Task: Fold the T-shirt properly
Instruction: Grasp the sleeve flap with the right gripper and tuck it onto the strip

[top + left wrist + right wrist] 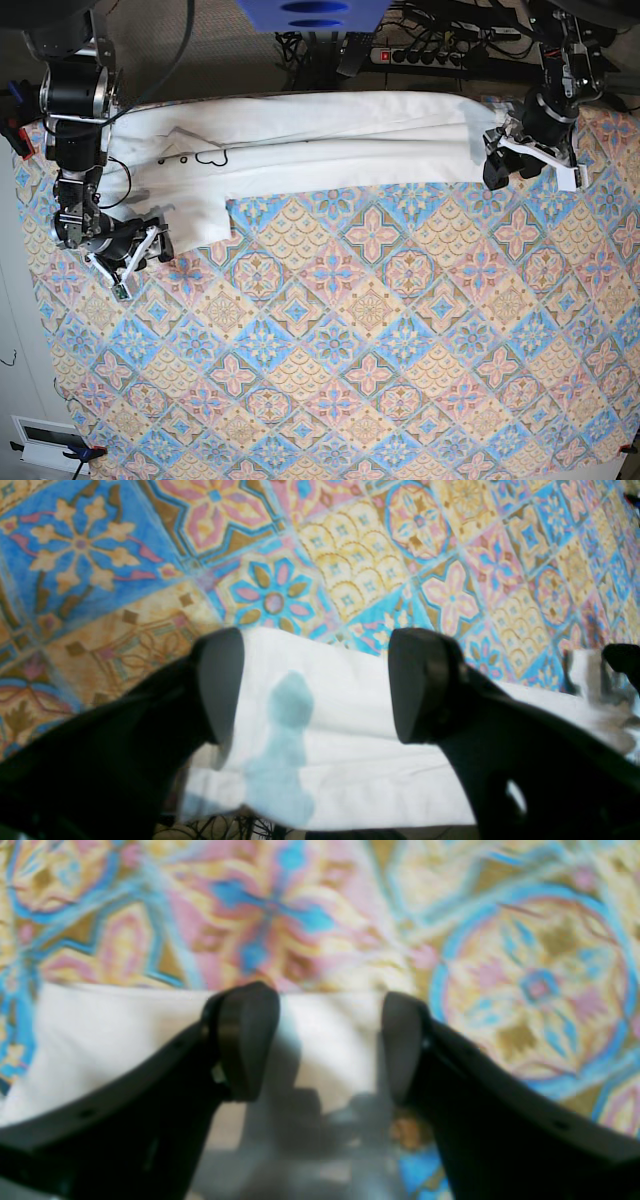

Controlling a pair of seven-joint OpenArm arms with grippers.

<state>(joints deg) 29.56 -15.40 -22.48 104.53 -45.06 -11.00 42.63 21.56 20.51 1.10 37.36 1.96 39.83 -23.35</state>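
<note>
I see the T-shirt [330, 145] stretched in a long white band across the far edge of the patterned cloth [380, 330]. My left gripper [527, 160] and right gripper [140, 255] both gape, holding nothing, over its ends.

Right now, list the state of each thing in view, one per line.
T-shirt: folded into a long white band along the far table edge, one sleeve flap sticking out toward the near side.
Left claw: open, at the band's end, cloth well below the fingers.
Right claw: open, beside the sleeve flap, cloth edge between the fingers.
Tablecloth: spread flat, patterned.
</note>
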